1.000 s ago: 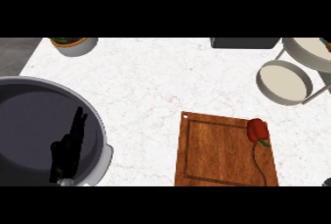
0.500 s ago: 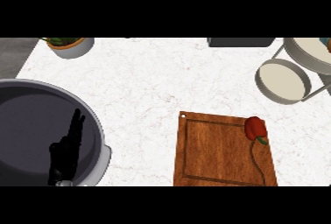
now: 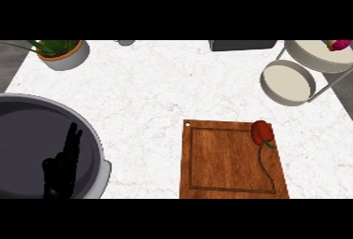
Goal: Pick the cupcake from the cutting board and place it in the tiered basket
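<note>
The left hand (image 3: 62, 163) rests idle over the grey pot (image 3: 27, 130), fingers straight, holding nothing; the right hand is unseen. What looks like the cupcake (image 3: 338, 45) already sits in the tiered basket's (image 3: 289, 83) upper tier. Only 1 red pepper (image 3: 261, 133) lies on the cutting board (image 3: 228, 163).

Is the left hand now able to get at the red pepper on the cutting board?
Probably yes: the left hand is open over the grey pot, and nothing stands between it and the red pepper.

Brn cutting board (image 3: 228, 163), red pepper (image 3: 261, 133), wht-marbled counter (image 3: 158, 93).
</note>
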Robot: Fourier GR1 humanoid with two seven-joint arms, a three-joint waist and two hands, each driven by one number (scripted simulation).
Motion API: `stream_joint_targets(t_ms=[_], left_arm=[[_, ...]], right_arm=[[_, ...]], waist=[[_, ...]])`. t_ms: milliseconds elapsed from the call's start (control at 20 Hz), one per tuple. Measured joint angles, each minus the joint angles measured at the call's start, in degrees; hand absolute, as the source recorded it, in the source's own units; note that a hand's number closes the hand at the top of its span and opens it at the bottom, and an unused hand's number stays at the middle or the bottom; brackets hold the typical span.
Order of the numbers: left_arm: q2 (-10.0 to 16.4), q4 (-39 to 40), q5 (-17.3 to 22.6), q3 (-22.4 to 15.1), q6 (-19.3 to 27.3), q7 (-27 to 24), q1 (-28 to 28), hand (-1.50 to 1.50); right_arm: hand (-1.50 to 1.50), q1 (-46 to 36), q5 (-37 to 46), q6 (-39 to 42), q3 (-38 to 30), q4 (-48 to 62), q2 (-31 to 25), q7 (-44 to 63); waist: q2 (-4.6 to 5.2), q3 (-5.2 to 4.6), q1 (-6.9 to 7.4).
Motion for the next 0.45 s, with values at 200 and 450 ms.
stream_joint_targets(t_ms=[200,450], left_arm=[[0.01,-0.5,0.09,0.74,0.36,0.18,1.26,0.0],[0.18,-1.63,0.7,1.28,0.07,0.23,2.41,0.0]], right_arm=[[-1.5,6.84,-2.09,6.53,-0.56,-14.58,3.55,2.17],[-1.5,16.91,-7.59,16.0,-1.07,-33.13,8.64,3.89]], waist=[[-0.39,0.0,-1.53],[-0.47,-0.1,-2.44]])
